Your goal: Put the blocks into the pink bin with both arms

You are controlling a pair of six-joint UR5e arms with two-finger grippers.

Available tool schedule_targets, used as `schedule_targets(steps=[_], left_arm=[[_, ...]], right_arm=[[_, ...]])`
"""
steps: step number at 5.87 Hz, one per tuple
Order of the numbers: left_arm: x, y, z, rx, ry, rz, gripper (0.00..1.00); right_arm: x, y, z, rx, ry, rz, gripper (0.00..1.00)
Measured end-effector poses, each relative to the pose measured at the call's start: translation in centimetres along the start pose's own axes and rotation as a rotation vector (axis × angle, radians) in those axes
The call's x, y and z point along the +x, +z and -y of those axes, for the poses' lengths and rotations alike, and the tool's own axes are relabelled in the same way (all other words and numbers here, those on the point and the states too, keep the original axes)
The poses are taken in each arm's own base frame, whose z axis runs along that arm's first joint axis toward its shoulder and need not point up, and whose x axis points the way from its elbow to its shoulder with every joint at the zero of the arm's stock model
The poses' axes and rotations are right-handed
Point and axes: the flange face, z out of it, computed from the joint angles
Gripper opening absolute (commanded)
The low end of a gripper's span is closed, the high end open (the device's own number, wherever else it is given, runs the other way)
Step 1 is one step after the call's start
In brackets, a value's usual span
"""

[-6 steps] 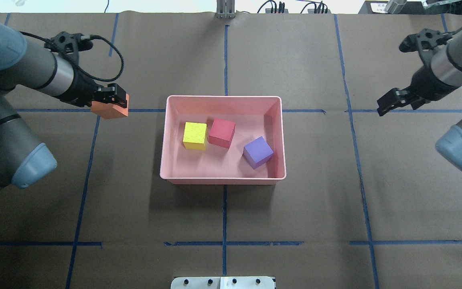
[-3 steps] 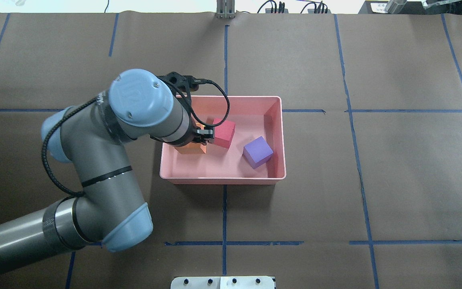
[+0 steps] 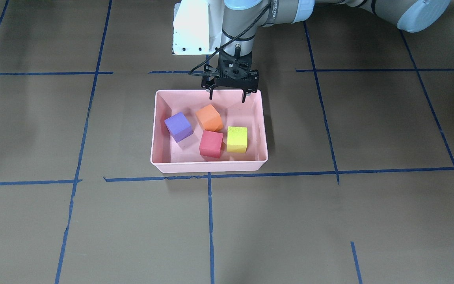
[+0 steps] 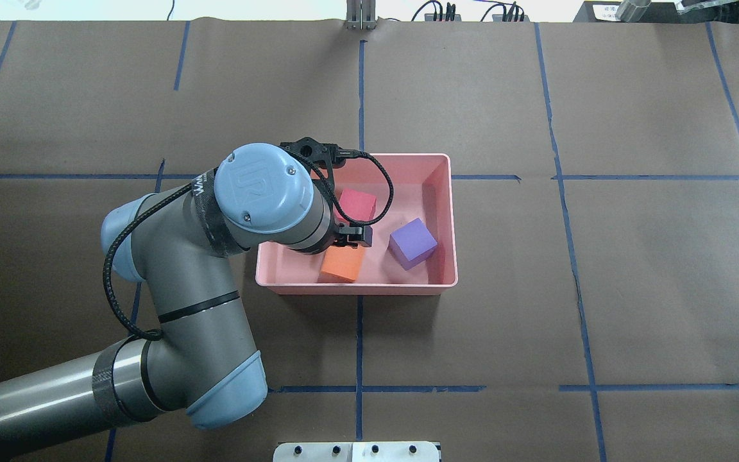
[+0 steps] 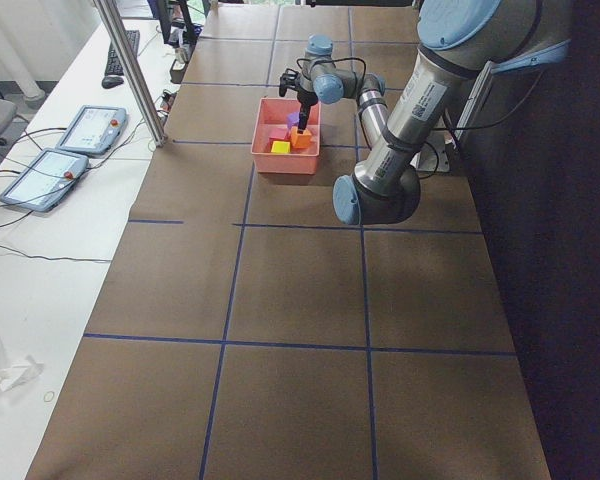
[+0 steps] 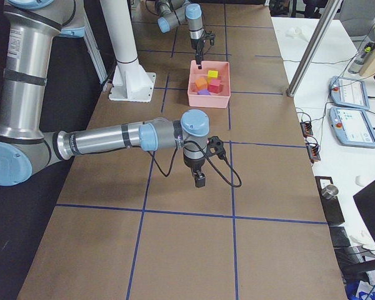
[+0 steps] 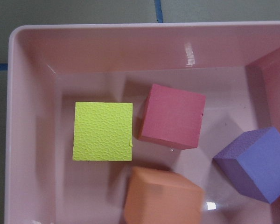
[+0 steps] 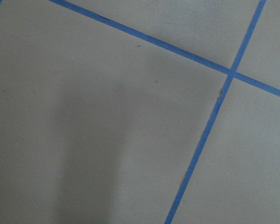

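Observation:
The pink bin (image 3: 207,168) holds all four blocks: purple (image 3: 178,126), orange (image 3: 209,117), red (image 3: 211,144) and yellow-green (image 3: 237,139). My left gripper (image 3: 227,97) hangs open and empty above the bin's robot-side wall, just above the orange block (image 4: 342,263). In the overhead view my left arm hides the yellow-green block; the red (image 4: 356,204) and purple (image 4: 412,242) blocks show. The left wrist view looks down on the yellow-green (image 7: 103,131), red (image 7: 171,115), purple (image 7: 256,163) and orange (image 7: 163,196) blocks. My right gripper (image 6: 200,181) hangs over bare table far from the bin (image 6: 209,84); I cannot tell if it is open.
Brown paper with a grid of blue tape lines (image 4: 359,333) covers the table. The white pedestal base (image 3: 195,27) stands just behind the bin on the robot's side. The right wrist view shows only paper and tape (image 8: 210,121).
My left gripper carried the orange block from left of the bin into it and let go; the block now lies near the bin's robot-side wall. The right arm has left the overhead view.

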Motion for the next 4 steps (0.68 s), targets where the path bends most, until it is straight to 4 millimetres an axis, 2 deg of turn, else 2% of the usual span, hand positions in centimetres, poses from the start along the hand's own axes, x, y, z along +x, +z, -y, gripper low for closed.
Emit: schedule_targets(steps=[1, 2, 3, 4], left_arm=[[-5.1, -1.0, 2.0, -0.034, 0.051, 0.003, 1.00], [-12.5, -2.7, 4.6, -0.059, 0.137, 0.015, 1.00], [-20.9, -4.4, 7.3, -0.075, 0.219, 0.041, 1.00], [-30.9, -6.3, 9.5, -0.098, 0.269, 0.070, 1.00]], right_arm=[[1.2, -0.1, -1.8, -0.002, 0.004, -0.004, 1.00], [2.4, 0.0, -3.9, -0.007, 0.025, -0.006, 1.00], [3.6, 0.2, -5.7, -0.011, 0.056, 0.000, 1.00], [4.2, 0.3, -6.7, -0.011, 0.099, 0.012, 1.00]])
